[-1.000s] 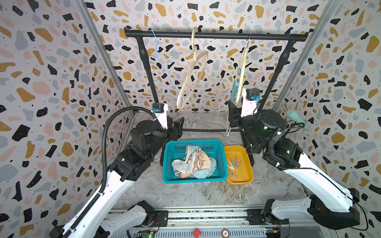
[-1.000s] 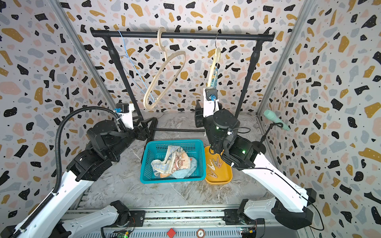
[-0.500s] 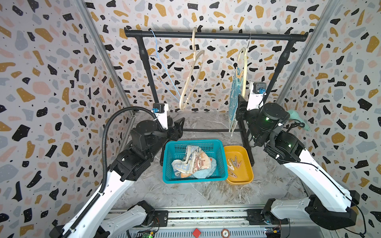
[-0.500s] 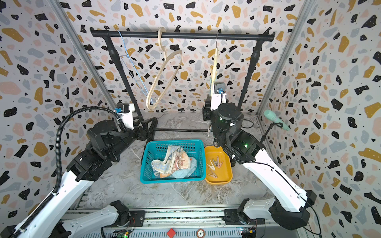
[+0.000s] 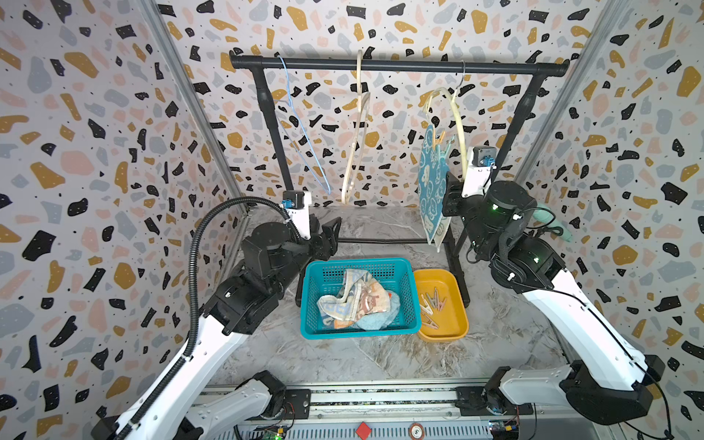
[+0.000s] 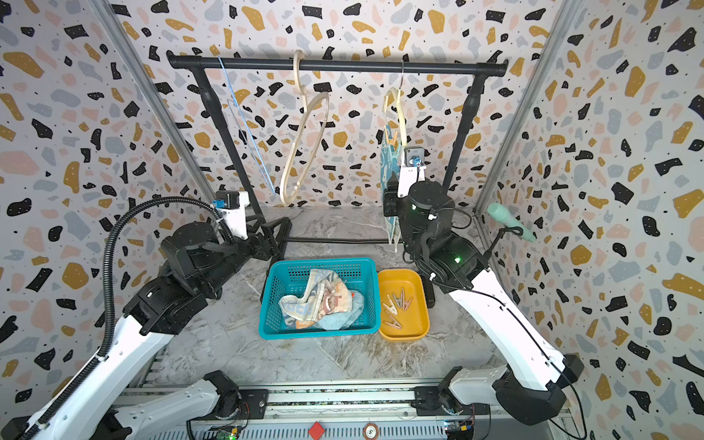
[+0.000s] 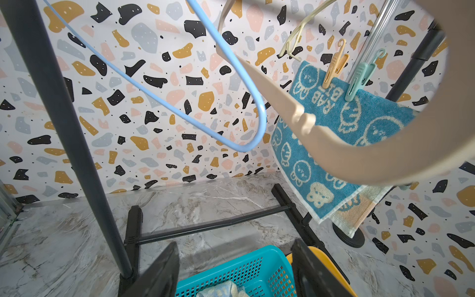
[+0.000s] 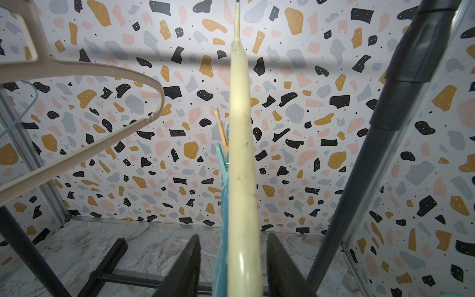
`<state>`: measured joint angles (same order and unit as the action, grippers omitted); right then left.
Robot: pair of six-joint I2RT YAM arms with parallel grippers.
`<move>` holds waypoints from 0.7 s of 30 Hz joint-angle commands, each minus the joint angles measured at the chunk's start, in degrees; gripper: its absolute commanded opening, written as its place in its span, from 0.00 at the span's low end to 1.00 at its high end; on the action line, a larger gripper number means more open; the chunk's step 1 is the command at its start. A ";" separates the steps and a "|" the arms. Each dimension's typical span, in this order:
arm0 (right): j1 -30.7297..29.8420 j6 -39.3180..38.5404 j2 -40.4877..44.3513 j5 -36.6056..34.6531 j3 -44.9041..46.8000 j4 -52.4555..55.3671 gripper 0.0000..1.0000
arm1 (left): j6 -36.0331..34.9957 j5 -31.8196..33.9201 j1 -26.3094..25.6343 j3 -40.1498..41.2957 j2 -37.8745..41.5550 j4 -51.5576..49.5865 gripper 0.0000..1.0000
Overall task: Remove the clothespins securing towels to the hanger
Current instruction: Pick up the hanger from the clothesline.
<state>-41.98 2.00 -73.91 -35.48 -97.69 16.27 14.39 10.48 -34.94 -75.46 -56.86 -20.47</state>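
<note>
The right claw [image 8: 232, 237] stands part-open astride the hanger [image 8: 240, 128] and teal towel [image 7: 365, 113], gripping neither, so the peach peg [image 7: 334, 66] and mint peg [image 7: 358, 78] pinning it are left to pull, while two towels [image 5: 354, 301] lie in the basket [image 5: 358, 263] and loose pegs [image 5: 432, 303] in the tray [image 5: 444, 337].

I see a teal rabbit-print terry towel [image 7: 290, 151] hanging, pinned by a peach plastic clothespin [image 7: 332, 68] and a mint-green plastic clothespin [image 7: 359, 77]. A striped towel [image 5: 354, 297] and a pale-blue towel [image 5: 375, 322] lie crumpled in a teal plastic basket [image 5: 358, 263], and loose pastel pegs [image 5: 432, 303] lie in a yellow plastic tray [image 5: 457, 304].
</note>
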 commanded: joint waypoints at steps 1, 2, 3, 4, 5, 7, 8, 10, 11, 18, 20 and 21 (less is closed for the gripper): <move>0.73 0.63 0.37 0.88 -2.20 0.16 0.38 | 0.15 -0.37 0.31 -0.33 0.24 2.28 0.69; 0.91 0.64 0.35 0.94 -2.25 0.16 0.34 | 0.16 -0.30 0.31 -0.36 0.21 2.28 0.69; 1.06 0.59 0.41 0.93 -2.20 0.15 0.29 | 0.11 -0.29 0.31 -0.34 0.25 2.28 0.69; 1.11 0.64 0.43 0.94 -2.09 -0.11 0.23 | 0.05 -0.24 0.31 -0.25 0.22 2.32 0.69; 1.19 0.59 0.54 1.02 -2.01 -0.29 0.18 | 0.09 -0.20 0.29 -0.27 0.26 2.24 0.69; 1.19 0.29 0.61 1.20 -1.97 -0.76 0.09 | 0.11 -0.22 0.31 -0.23 0.20 2.12 0.69; 1.19 0.14 0.81 1.26 -1.81 -1.21 0.05 | 0.06 -0.20 0.31 -0.19 0.25 2.14 0.69; 1.28 -0.10 1.48 1.12 -0.89 -3.05 0.00 | 0.06 -0.05 0.29 -0.06 0.43 2.19 0.69; 1.28 -0.26 1.72 1.27 -0.40 -3.80 0.00 | 0.07 0.04 0.31 -0.04 0.50 2.23 0.69; 1.28 -1.20 2.28 2.82 0.01 -6.10 0.00 | -0.11 0.33 0.31 -0.05 0.87 1.85 0.69; 1.28 -1.51 2.31 3.49 -0.12 -6.77 0.00 | -0.23 0.41 0.31 -0.04 0.83 1.84 0.69; 1.27 -1.78 2.36 3.89 -0.17 -7.32 0.00 | -0.23 0.42 0.31 -0.06 0.87 1.90 0.69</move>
<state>-40.86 1.13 -73.76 -32.93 -97.12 14.15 14.37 10.57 -34.94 -75.46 -56.84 -20.49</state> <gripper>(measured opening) 0.121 0.693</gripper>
